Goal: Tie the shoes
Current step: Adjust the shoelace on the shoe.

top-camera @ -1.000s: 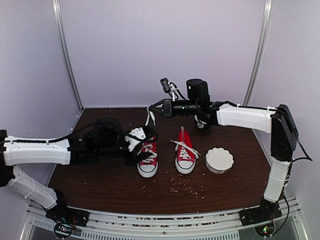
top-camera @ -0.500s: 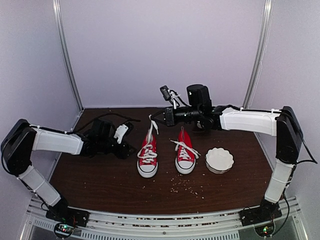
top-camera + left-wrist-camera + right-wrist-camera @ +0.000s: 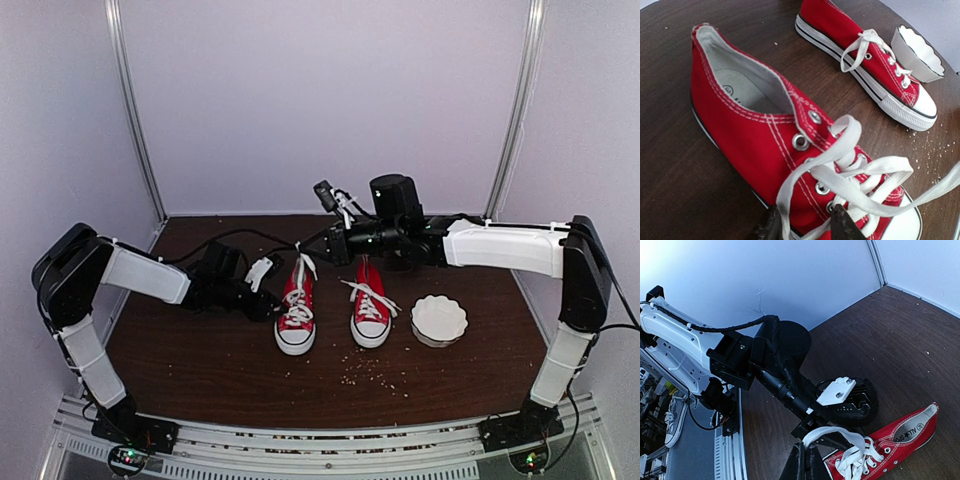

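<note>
1. Left wrist view: the left gripper (image 3: 809, 227) sits low against the laced front of the nearer shoe (image 3: 750, 145). Its fingers stand apart, and a lace strand (image 3: 781, 200) runs up through the gap. The jaws have narrowed over the last second, but the gap is still wider than the strand, so nothing is pinched yet.
2. The right gripper (image 3: 802, 461) is clenched on a lace loop (image 3: 832, 430) rising from the same shoe, and holds it up above the eyelets.
3. A second ago the left gripper covered the top of this shoe with wider jaws. It then drew back toward the table's left edge and has now come in again from that side. Meanwhile the right arm has sunk from the back toward the shoe without letting go of the lace.
4. Both shoes stand side by side in the middle of the table (image 3: 200, 350), toes toward the near edge. The other shoe (image 3: 370, 312) is already tied, its laces in a bow. A white fluted bowl (image 3: 439, 320) sits beside it toward the right edge, and crumbs (image 3: 375, 375) lie in front.
5. The left arm looks to be regrasping the second lace end. No knot is formed yet on this shoe, so tying it has barely begun.
</note>
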Controlling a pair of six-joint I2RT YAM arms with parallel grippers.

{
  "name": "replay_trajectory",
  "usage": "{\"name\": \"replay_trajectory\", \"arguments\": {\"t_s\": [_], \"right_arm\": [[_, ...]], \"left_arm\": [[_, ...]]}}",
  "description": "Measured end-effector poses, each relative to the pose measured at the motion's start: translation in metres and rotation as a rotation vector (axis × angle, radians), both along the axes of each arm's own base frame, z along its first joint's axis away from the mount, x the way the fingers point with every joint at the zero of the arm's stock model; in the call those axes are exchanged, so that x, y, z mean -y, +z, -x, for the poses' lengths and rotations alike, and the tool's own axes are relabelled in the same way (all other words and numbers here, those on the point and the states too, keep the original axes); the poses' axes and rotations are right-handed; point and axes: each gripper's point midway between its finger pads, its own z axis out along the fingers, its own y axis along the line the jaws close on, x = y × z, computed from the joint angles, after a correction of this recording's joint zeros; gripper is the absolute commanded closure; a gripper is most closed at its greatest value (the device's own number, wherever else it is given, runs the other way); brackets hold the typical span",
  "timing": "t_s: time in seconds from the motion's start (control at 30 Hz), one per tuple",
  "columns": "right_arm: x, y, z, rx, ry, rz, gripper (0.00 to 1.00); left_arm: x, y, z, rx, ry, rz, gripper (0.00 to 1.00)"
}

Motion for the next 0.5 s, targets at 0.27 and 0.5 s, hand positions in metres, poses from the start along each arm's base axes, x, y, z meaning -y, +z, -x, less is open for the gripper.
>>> {"name": "replay_trajectory", "arguments": {"t_s": [0.27,0.5], "right_arm": [[0.002,-0.003,0.001,0.008,0.002,0.013,1.00],[0.002,-0.005,0.001,0.007,0.002,0.023,1.00]], "left_arm": [[0.009,0.005,0.007,-0.024,-0.056,0.045,1.00],[0.011,0.031,0.010,0.024,-0.075,0.086,1.00]]}}
